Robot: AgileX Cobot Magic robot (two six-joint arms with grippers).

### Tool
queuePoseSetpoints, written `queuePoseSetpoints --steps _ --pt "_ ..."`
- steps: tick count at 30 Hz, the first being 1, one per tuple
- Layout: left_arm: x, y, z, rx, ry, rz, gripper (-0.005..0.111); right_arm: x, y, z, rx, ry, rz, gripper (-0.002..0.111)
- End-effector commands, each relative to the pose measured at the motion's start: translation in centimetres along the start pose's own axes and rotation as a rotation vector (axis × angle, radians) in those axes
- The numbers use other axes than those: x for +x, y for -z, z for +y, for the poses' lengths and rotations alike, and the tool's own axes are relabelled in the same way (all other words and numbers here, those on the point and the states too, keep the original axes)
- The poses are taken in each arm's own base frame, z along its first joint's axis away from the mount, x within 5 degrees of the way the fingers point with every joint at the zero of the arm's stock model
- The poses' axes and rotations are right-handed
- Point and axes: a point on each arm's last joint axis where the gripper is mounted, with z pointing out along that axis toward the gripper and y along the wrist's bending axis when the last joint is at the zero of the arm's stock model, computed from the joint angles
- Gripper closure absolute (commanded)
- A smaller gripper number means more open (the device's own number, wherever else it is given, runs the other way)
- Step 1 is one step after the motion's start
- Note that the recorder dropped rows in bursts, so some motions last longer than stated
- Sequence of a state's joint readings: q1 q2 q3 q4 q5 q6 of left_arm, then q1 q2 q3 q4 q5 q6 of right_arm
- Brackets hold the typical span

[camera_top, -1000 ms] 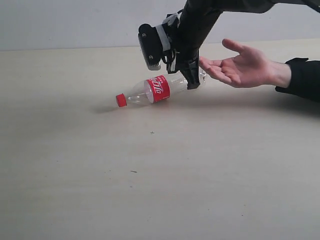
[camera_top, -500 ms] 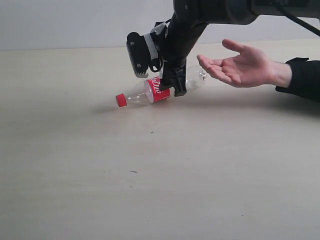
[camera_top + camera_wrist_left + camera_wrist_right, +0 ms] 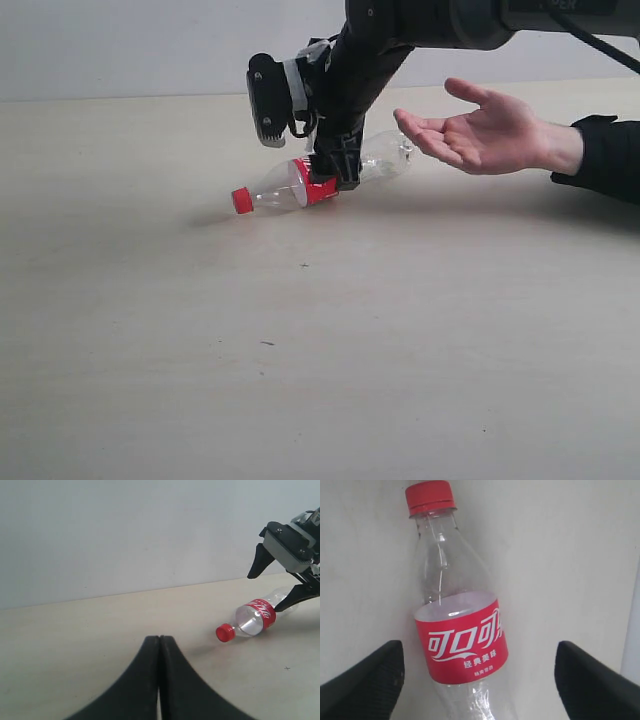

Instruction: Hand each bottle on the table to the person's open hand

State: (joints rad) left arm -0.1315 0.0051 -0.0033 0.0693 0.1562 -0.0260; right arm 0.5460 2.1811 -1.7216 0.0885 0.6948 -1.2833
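A clear bottle (image 3: 285, 186) with a red cap and red label lies on its side on the pale beige table (image 3: 300, 360). It also shows in the left wrist view (image 3: 252, 619) and right wrist view (image 3: 462, 645). My right gripper (image 3: 330, 170) is low over its label, open, one finger on each side and apart from it. In its own view the right gripper (image 3: 477, 680) straddles the bottle. The person's open hand (image 3: 480, 130), palm up with a black cuff, waits just right of the bottle. My left gripper (image 3: 159, 640) is shut and holds nothing. The other bottles are out of view.
A plain pale wall (image 3: 150, 45) runs behind the table's far edge. The person's black sleeve (image 3: 605, 155) rests on the table at the right. A few tiny dark specks (image 3: 266, 343) mark the table in front.
My right gripper has slid left along the bottle from near its base to its label and come down around it. The bottle, the hand and the left arm have stayed put.
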Motion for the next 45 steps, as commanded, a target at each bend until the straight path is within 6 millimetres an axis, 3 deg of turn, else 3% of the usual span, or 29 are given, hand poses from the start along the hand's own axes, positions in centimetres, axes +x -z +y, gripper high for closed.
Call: queuePoseSetpoints --steps 1,2,5,6,7,13,19,23,29,33,36,38,41,45 --pt "0.0 0.0 0.0 -0.003 0.006 -0.006 0.107 -0.1 1.2 -0.7 0.044 -0.112 0.015 0.039" --pt "0.0 0.0 0.0 -0.003 0.006 -0.006 0.107 0.0 1.7 -0.8 0.05 -0.159 0.024 0.046" --pt "0.0 0.0 0.0 -0.003 0.006 -0.006 0.107 0.4 4.0 -0.9 0.044 -0.268 0.09 0.082" --pt "0.0 0.0 0.0 -0.003 0.006 -0.006 0.107 0.6 5.1 -0.9 0.03 -0.307 0.12 0.101" --pt "0.0 0.0 0.0 -0.003 0.006 -0.006 0.107 0.8 5.8 -0.5 -0.007 -0.325 0.149 0.107" --pt "0.0 0.0 0.0 -0.003 0.006 -0.006 0.107 2.1 12.3 0.6 -0.1 -0.615 0.12 0.108" --pt "0.0 0.0 0.0 -0.003 0.006 -0.006 0.107 6.7 19.8 4.7 0.117 -0.978 -0.033 0.108" --pt "0.0 0.0 0.0 -0.003 0.006 -0.006 0.107 7.5 23.8 9.8 0.254 -1.16 -0.174 0.108" --pt "0.0 0.0 0.0 -0.003 0.006 -0.006 0.107 6.9 28.1 18.9 0.302 -1.147 -0.446 0.108" --pt "0.0 0.0 0.0 -0.003 0.006 -0.006 0.107 7.7 30.4 24.2 0.427 -1.12 -0.579 0.108" --pt "0.0 0.0 0.0 -0.003 0.006 -0.006 0.107 8.4 32.4 29.4 0.538 -1.135 -0.814 0.108" --pt "0.0 0.0 0.0 -0.003 0.006 -0.006 0.107 8.8 32.8 31.8 0.594 -1.11 -0.921 0.108" --pt "0.0 0.0 0.0 -0.003 0.006 -0.006 0.107 9.1 32.2 33.2 0.624 -1.101 -0.98 0.108" --pt "0.0 0.0 0.0 -0.003 0.006 -0.006 0.107 9.6 31.0 32.7 0.661 -1.172 -1.044 0.108"
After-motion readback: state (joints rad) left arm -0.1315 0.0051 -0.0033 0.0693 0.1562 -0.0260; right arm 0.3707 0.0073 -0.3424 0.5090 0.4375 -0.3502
